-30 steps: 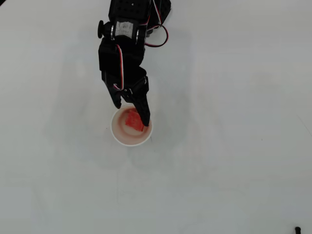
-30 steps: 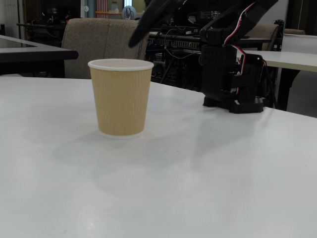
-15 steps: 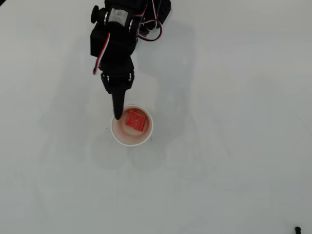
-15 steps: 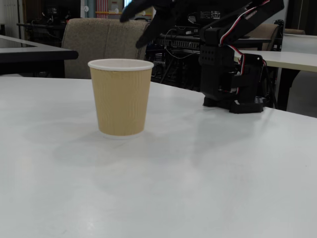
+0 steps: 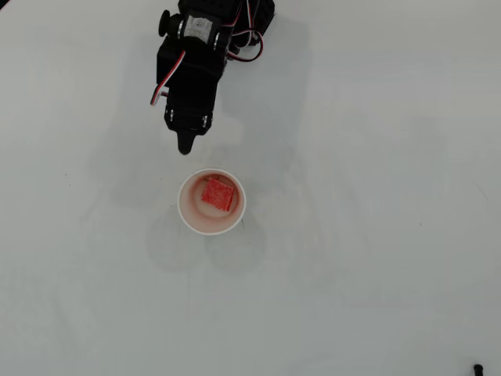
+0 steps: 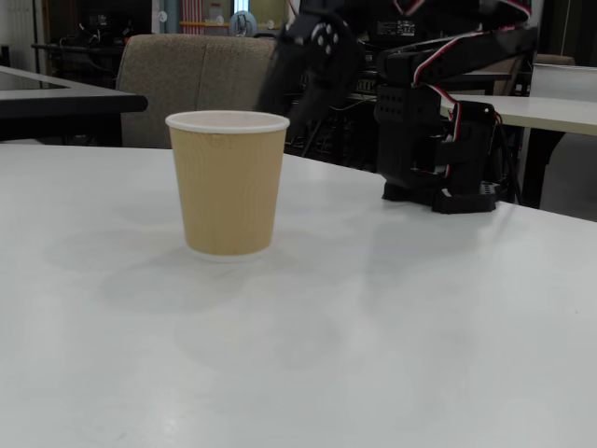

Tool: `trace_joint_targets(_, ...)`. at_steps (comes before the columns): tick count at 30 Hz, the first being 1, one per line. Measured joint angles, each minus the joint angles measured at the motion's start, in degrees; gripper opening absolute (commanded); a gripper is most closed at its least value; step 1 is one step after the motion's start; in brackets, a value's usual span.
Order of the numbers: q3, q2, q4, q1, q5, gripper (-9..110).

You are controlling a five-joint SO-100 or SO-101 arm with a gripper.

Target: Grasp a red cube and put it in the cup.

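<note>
**A:** How far along is it?

**B:** As good as done, I judge. In the overhead view the red cube (image 5: 218, 193) lies inside the cup (image 5: 186, 213), resting on the bottom toward the upper right of the opening and free of any grip. The cup stands upright on the white bench (image 5: 376, 196).

**A:** And from the side?

**B:** In the fixed view only the cup's tan ribbed wall and white rim (image 6: 228, 182) show; the cube is hidden inside. The arm is a blurred dark shape behind and above the cup.

**A:** The jaws?

**B:** Seen from overhead, the gripper (image 5: 185, 146) narrows to a single dark tip, near the cup's rim but clear of it. The jaws look pressed together with nothing between them. In the fixed view they are too blurred to judge.

**A:** What differs from a moment ago?

**B:** A second ago the jaws were spread over the cup's mouth, one finger beside the cube. Half a second ago the tip, already drawn together, still overlapped the rim. Now it sits clear above the cup in the overhead view, so the arm is withdrawing. Cube and cup have not shifted.

**A:** Anything left?

**B:** Only the arm's return to rest, I think.
</note>
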Motion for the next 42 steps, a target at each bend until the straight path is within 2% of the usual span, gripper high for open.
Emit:
trace_joint_targets(7, 4.7, 5.7, 2.6, 0.0, 4.8, 0)
trace_joint_targets(29, 13.5, 14.2, 11.1, -6.5, 5.1, 0)
trace_joint_targets(42, 17.7, 14.3, 8.2, -8.1, 4.5, 0)
